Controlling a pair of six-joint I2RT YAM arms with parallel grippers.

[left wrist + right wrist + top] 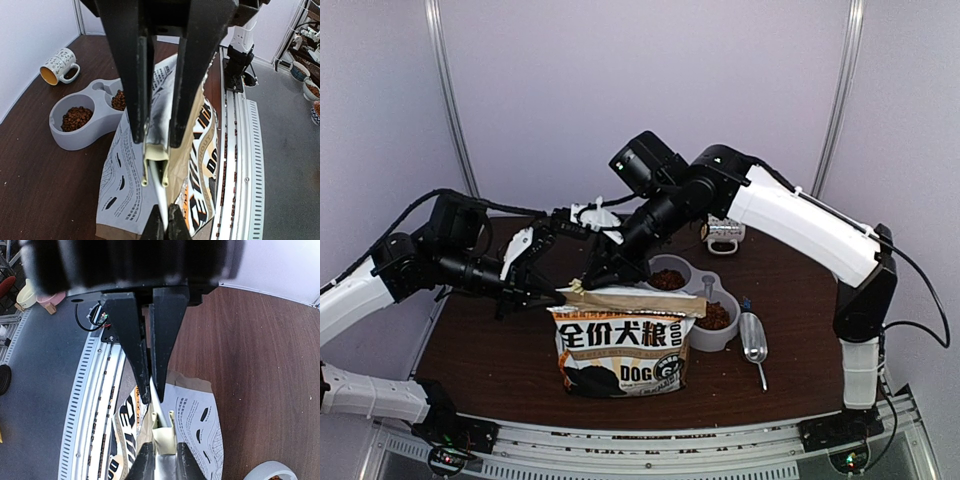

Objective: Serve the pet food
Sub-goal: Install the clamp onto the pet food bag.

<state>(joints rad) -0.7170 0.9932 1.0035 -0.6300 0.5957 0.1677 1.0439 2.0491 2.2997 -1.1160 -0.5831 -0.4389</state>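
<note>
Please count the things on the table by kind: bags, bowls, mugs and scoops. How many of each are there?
paper bag: 1
double bowl: 1
mug: 1
scoop: 1
Total: 4

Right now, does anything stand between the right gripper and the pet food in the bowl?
Nothing visible does. The right gripper pinches the sealing clip at the bag's top edge; the pet food lies uncovered in the bowl beside it.
</note>
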